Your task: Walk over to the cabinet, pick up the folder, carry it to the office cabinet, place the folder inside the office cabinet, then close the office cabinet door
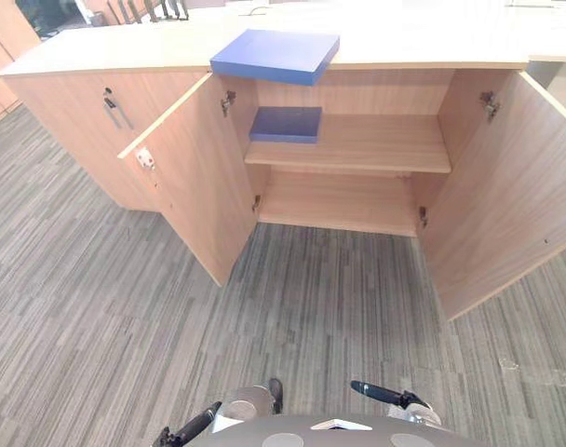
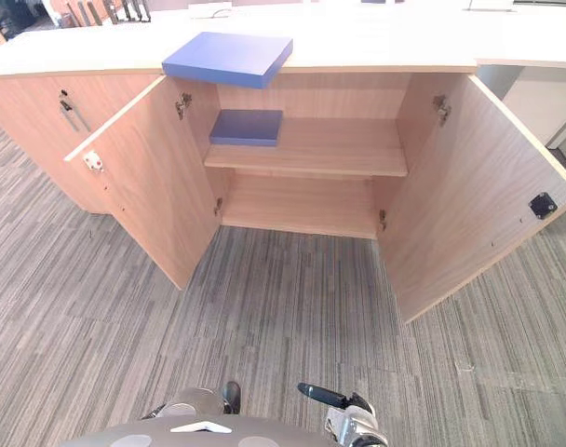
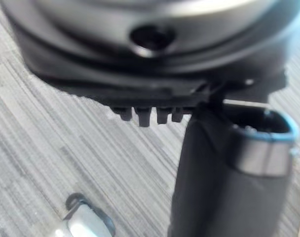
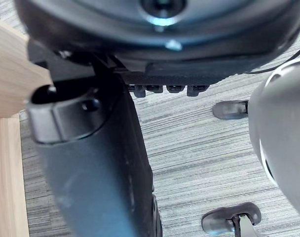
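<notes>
A blue folder (image 1: 276, 54) lies on the desk (image 1: 423, 45), overhanging its front edge; a second folder (image 1: 286, 123) lies on the upper shelf (image 1: 381, 144) of the open cabinet (image 1: 357, 93). My left robot hand (image 1: 192, 427) and right robot hand (image 1: 384, 393) hang low, relaxed, empty. I'd walk in squarely between the doors before reaching
</notes>
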Controlling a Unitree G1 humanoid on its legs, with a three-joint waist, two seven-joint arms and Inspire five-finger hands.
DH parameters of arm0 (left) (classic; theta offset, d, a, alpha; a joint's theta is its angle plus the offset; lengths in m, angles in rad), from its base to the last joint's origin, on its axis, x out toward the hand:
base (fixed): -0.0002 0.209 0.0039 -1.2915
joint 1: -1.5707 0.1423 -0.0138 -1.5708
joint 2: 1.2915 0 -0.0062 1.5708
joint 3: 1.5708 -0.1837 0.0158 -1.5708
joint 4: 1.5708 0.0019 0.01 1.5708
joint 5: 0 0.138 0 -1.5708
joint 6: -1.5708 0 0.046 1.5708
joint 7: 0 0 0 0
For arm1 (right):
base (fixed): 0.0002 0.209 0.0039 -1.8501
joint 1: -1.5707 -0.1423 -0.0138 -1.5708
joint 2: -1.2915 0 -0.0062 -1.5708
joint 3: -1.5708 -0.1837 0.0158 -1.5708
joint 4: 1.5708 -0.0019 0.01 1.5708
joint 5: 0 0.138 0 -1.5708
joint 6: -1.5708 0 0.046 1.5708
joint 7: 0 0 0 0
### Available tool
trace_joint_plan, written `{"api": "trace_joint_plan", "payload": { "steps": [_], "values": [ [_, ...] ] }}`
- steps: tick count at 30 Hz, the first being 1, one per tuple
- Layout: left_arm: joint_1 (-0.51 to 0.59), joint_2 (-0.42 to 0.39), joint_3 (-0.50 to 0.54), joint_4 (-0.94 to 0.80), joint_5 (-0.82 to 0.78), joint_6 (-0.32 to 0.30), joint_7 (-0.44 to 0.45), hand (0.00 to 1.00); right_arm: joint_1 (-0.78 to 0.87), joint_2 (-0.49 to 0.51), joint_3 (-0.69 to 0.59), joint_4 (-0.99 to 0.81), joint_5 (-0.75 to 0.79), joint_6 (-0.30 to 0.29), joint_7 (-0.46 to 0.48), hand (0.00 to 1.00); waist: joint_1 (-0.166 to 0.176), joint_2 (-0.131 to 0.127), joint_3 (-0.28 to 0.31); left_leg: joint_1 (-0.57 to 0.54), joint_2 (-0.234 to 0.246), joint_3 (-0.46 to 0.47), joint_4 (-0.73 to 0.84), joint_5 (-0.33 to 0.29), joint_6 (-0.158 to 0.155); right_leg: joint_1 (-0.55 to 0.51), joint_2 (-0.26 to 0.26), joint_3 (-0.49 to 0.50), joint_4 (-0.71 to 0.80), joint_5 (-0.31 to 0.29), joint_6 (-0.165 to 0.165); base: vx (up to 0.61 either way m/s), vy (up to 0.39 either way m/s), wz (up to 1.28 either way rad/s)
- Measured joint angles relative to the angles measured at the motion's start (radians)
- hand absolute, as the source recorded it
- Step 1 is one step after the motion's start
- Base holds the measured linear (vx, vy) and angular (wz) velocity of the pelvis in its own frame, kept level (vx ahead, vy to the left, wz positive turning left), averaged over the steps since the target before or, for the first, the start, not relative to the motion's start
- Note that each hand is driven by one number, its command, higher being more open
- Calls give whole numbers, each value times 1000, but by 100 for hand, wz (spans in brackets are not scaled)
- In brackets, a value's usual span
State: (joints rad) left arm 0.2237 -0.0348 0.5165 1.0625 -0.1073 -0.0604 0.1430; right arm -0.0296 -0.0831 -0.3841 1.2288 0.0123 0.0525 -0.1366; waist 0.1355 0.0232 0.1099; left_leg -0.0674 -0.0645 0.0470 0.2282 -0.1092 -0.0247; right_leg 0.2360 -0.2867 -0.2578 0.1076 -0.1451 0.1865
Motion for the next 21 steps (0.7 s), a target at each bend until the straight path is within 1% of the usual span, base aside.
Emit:
{"api": "trace_joint_plan", "payload": {
  "steps": [1, 2, 3, 4, 5, 6, 7, 8, 9, 10, 11, 12, 13, 14, 15, 16, 17, 18, 19, 20, 21],
  "values": [
    [10, -9, -2, 9, 0, 0, -1, 100, 18, -14, -16, -6, -5, 0, 2, 100, -2, 24, -13, 50, -15, -40, -39, -9, 15, -67, -27, 18, 177, -5, 2, 62, 201, -30],
    [18, -10, -9, 10, 0, -1, -1, 100, 24, -17, -23, -9, -5, -1, 3, 100, -5, 28, -15, 79, -27, -56, -60, -11, 20, -107, -47, 17, 284, -8, -5, 91, 245, -27],
    [22, -7, -12, 17, 1, -2, -3, 100, 34, -15, -53, -27, 2, 0, 2, 100, -15, 17, -16, 122, -52, -61, -86, -10, 27, -192, -107, 10, 508, 6, -106, 140, 206, 7],
    [22, 11, -11, 30, 1, 0, -3, 100, 35, -19, -56, -38, 1, -3, 5, 100, -38, 9, -14, 153, -73, -67, -92, -8, 45, -255, -171, -12, 674, 56, -212, 161, 180, 21],
    [22, 16, -10, 31, 1, 0, -3, 100, 35, -19, -56, -38, 1, -3, 5, 100, -46, -3, -12, 168, -77, -70, -93, -5, 58, -271, -190, -24, 724, 66, -221, 196, 122, 37],
    [21, 19, -8, 31, 1, -1, -1, 100, 35, -18, -57, -38, 1, -4, 6, 100, -57, 3, -18, 190, -73, -79, -97, -8, 66, -298, -197, -52, 765, 60, -213, 202, 65, 24],
    [20, 19, -10, 31, 2, -1, -6, 100, 30, -16, -57, -38, 1, -8, 6, 100, -56, 3, -17, 206, -59, -86, -114, -5, 73, -332, -178, -90, 752, 28, -190, 199, 38, 15],
    [19, 19, -10, 31, 2, -1, -7, 100, 25, -14, -58, -37, 2, -10, 6, 100, -56, 6, -15, 213, -52, -88, -120, -3, 76, -341, -165, -102, 737, 12, -181, 220, -28, 7],
    [14, 17, -12, 39, 4, 0, -9, 100, 13, -10, -61, -38, 3, -11, 7, 100, -59, 18, -7, 230, -26, -99, -135, -1, 79, -361, -109, -126, 670, -23, -158, 210, -79, 14],
    [7, 16, -20, 44, 10, 0, -10, 100, 7, -5, -75, -46, 3, -13, 10, 100, -61, 26, 12, 253, -4, -109, -145, -4, 83, -366, -56, -122, 587, -36, -143, 171, -73, 18],
    [5, 17, -27, 46, 19, 0, -10, 100, 7, -2, -79, -48, 3, -15, 10, 100, -60, 27, 19, 259, 6, -113, -148, -8, 83, -367, -31, -118, 534, -34, -140, 108, -93, 25],
    [6, 22, -31, 47, 38, -1, -11, 100, 4, 4, -78, -48, 2, -17, 9, 100, -58, 20, 24, 266, 13, -128, -149, -20, 76, -365, 5, -114, 414, -18, -119, 118, -195, 32],
    [6, 32, -32, 47, 44, -1, -11, 100, -2, 15, -78, -46, 2, -17, 9, 100, -58, -3, 34, 274, 7, -144, -147, -43, 70, -351, 19, -104, 292, 10, -93, 184, -322, 47],
    [8, 35, -29, 51, 44, 1, -11, 100, -2, 21, -86, -45, 7, -13, 10, 100, -59, -28, 45, 290, 4, -169, -143, -61, 55, -334, 30, -98, 240, 87, -131, 180, -327, 41],
    [7, 33, -28, 51, 42, 3, -9, 100, -1, 19, -84, -45, 2, -13, 10, 100, -59, -15, 40, 294, 19, -181, -144, -67, 46, -322, 45, -114, 230, 83, -129, 172, -284, 35],
    [6, 22, -30, 49, 46, 3, -10, 100, -3, 8, -77, -45, 1, -14, 9, 100, -55, 12, 34, 288, 47, -191, -144, -79, 27, -309, 79, -134, 201, 73, -142, 180, -240, 20],
    [8, 8, -28, 45, 48, 1, -12, 100, -6, 6, -74, -45, 1, -14, 9, 100, -54, 30, 36, 285, 69, -195, -147, -88, 11, -299, 104, -146, 177, 68, -151, 140, -180, 16],
    [9, 2, -26, 45, 48, 1, -11, 100, -10, 9, -72, -44, 2, -13, 9, 100, -54, 39, 36, 284, 86, -199, -149, -89, 8, -290, 126, -153, 158, 67, -152, 169, -160, 7],
    [13, -2, -26, 45, 48, 1, -10, 100, -15, 9, -68, -43, 2, -11, 14, 100, -55, 47, 31, 283, 116, -205, -155, -92, -9, -277, 162, -161, 128, 66, -155, 241, -175, 4],
    [15, 1, -28, 46, 47, 2, -10, 100, -15, 10, -48, -42, 2, -11, 14, 100, -54, 44, 30, 283, 141, -212, -156, -97, -20, -268, 190, -168, 113, 60, -164, 283, -208, 0],
    [18, 3, -29, 46, 45, 2, -10, 100, -15, 11, -37, -40, 2, -11, 13, 100, -53, 41, 29, 283, 150, -220, -154, -99, -23, -267, 200, -170, 108, 55, -171, 263, -190, -2]
  ]
}}
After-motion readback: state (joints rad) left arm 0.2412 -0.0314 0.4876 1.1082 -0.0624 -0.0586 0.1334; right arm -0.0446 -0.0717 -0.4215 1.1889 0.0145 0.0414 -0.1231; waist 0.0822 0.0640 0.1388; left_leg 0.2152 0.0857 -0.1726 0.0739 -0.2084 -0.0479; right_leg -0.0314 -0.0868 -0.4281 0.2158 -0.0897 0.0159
